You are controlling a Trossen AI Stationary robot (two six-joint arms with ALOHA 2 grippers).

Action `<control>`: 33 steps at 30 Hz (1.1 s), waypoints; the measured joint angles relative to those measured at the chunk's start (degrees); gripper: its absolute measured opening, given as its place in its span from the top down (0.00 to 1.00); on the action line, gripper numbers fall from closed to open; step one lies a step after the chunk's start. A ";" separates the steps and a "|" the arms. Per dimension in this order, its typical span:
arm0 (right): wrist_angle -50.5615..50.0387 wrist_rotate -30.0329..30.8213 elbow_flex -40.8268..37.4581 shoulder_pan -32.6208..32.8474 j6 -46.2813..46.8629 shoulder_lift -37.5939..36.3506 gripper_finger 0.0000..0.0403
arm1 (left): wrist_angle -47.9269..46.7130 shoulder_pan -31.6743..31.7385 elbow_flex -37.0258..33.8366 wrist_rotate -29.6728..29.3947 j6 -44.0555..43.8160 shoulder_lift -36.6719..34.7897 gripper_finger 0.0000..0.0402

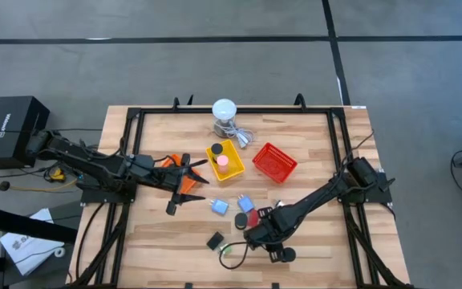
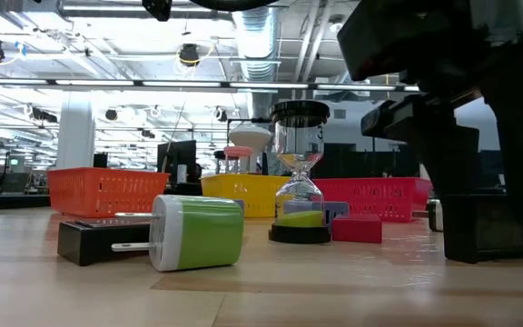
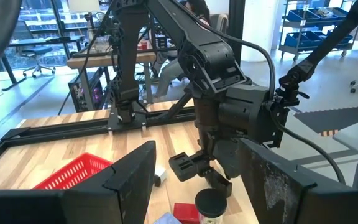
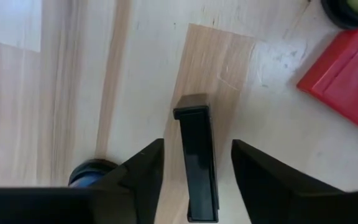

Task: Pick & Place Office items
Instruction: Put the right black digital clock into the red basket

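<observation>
A black bar (image 4: 196,163) lies between the right gripper's (image 4: 194,174) parted fingers (image 4: 143,171) — red block (image 4: 347,78) nearby.

Right gripper (image 1: 254,238) low, jaws apart; left gripper (image 1: 189,181) raised, open.

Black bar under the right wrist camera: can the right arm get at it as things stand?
Probably yes. In the right wrist view the black bar sits right between the open right gripper's fingers, with a gap on each side and nothing across it.
</observation>
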 joint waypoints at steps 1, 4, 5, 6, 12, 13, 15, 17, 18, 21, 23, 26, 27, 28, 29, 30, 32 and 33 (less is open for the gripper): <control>-0.02 -0.43 -0.04 -0.02 0.02 0.04 0.59 | 0.02 0.00 0.00 -0.01 0.00 0.00 0.46; 0.01 -1.50 -0.07 -0.07 0.02 0.13 0.67 | 0.02 0.00 0.00 0.00 0.00 0.00 0.46; 0.00 -1.50 -0.09 -0.07 0.04 0.13 0.70 | 0.02 0.00 0.00 0.00 0.00 0.00 0.46; 0.00 -1.50 -0.09 -0.07 0.04 0.13 0.72 | 0.02 0.00 0.00 -0.01 0.00 0.00 0.46; -0.18 -1.50 -0.09 -0.38 0.04 0.13 0.83 | 0.02 0.00 -0.02 -0.01 0.01 0.00 0.46; -0.23 -1.50 -0.09 -0.42 0.04 0.13 0.84 | 0.02 0.00 -0.02 -0.02 0.01 0.00 0.46; -0.28 -1.50 -0.09 -0.44 0.04 0.13 0.85 | 0.02 0.00 -0.02 -0.02 0.00 0.00 0.46; -0.52 -1.46 -0.10 -0.44 0.03 -0.10 0.85 | 0.02 0.00 -0.02 -0.02 0.00 0.00 0.46; -0.90 -1.34 -0.16 -0.47 0.04 -0.23 0.85 | 0.02 0.00 -0.02 -0.02 0.00 0.00 0.46; -1.24 -0.42 -0.29 -0.72 0.01 -1.13 0.85 | 0.02 0.00 -0.02 -0.02 0.02 0.00 0.46; -1.71 -0.27 -0.30 -0.93 0.01 -2.24 0.85 | 0.04 0.00 -0.02 -0.02 0.00 0.00 0.46; -2.45 0.22 -0.28 -1.22 0.00 -3.97 0.85 | 0.04 0.02 -0.02 -0.02 0.01 0.00 0.46; -2.59 0.50 -0.28 -1.35 -0.01 -4.59 0.85 | 0.04 0.02 -0.02 -0.02 0.00 0.00 0.46; -2.70 0.58 -0.28 -1.57 -0.02 -5.30 0.85 | 0.02 0.02 -0.02 -0.02 0.02 0.00 0.46; -3.10 0.60 -0.28 -1.75 -0.01 -6.18 0.85 | 0.04 0.02 -0.02 -0.02 0.02 0.00 0.46; -3.76 0.60 -0.27 -1.97 -0.01 -7.13 0.85 | 0.04 0.02 -0.02 -0.02 0.00 0.00 0.46; -5.03 1.04 -0.20 -2.67 -0.09 -8.95 0.85 | 0.03 0.02 -0.04 -0.02 0.02 0.00 0.46; -6.38 2.20 -0.20 -3.01 -0.13 -9.94 0.85 | 0.03 0.02 -0.04 -0.02 0.02 0.00 0.46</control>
